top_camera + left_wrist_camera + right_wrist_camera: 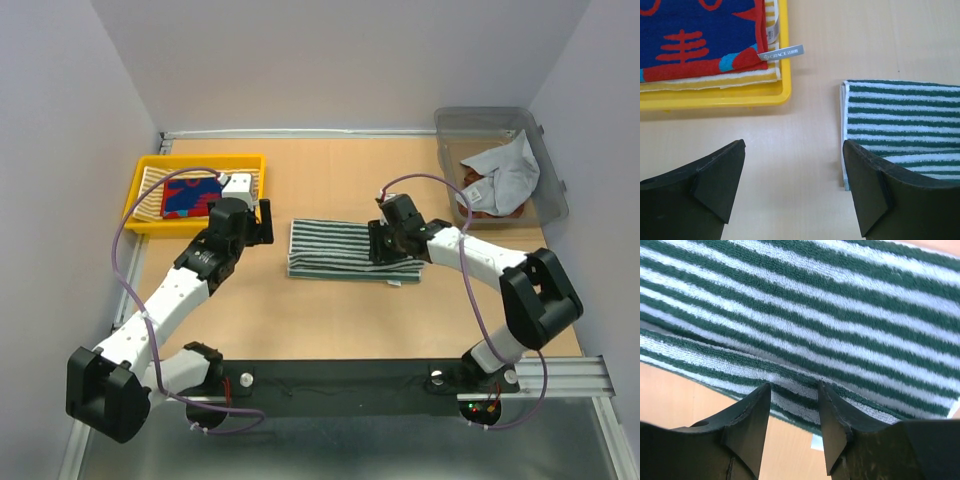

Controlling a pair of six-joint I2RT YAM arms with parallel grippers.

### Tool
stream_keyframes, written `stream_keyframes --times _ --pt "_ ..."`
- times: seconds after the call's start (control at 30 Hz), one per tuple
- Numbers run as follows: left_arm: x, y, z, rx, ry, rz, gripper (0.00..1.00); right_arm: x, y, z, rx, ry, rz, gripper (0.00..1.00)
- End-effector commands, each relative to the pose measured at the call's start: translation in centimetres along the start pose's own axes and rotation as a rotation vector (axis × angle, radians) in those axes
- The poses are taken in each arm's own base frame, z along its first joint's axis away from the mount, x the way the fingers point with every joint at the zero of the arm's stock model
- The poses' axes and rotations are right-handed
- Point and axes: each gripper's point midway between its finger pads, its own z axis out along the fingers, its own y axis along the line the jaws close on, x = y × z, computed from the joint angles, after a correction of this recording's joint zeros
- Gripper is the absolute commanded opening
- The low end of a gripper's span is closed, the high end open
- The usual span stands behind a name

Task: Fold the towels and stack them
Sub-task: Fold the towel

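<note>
A folded dark-striped towel (345,250) lies flat at the centre of the table (330,320). The left gripper (794,145) hovers just off the towel's 9 o'clock edge, jaws spread wide and holding nothing, with bare table between them. The right gripper (794,387) sits at the towel's 4 o'clock corner, jaws partly apart, tips at the cloth's edge and striped cloth lying across the gap. At 10 o'clock a yellow tray (200,158) holds a red-blue towel (190,198) stacked on a yellow-cream striped towel (150,185). At 2 o'clock a clear bin (545,170) contains a crumpled grey towel (505,170) over a rust-brown towel (485,200).
</note>
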Motion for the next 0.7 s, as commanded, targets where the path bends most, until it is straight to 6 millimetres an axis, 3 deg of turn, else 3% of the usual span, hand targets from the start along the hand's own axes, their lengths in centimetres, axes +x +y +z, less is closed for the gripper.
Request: stream_keyframes --times 0.0,0.27,0.4,0.53,0.67 --pt "-0.9 -1.5 0.0 0.069 -0.027 -0.032 0.9 -0.4 0.3 -1.3 -0.002 -0.064 0.084 0.48" --pt "0.7 -7.4 -1.1 0.287 0.04 -0.235 0.88 1.2 0.7 -3.0 -0.065 -0.112 0.181 0.48" --pt "3.6 -10.9 -1.2 0.352 0.135 -0.268 0.87 2.5 0.4 -3.0 -0.069 -0.111 0.216 0.48" --pt "4.1 -14.2 -1.2 0.405 0.172 -0.289 0.82 0.3 1.5 -5.0 -0.132 -0.185 0.228 0.45" --pt "5.3 -16.2 -0.8 0.417 0.195 -0.295 0.75 -2.3 3.0 -7.8 -0.206 -0.27 0.236 0.45"
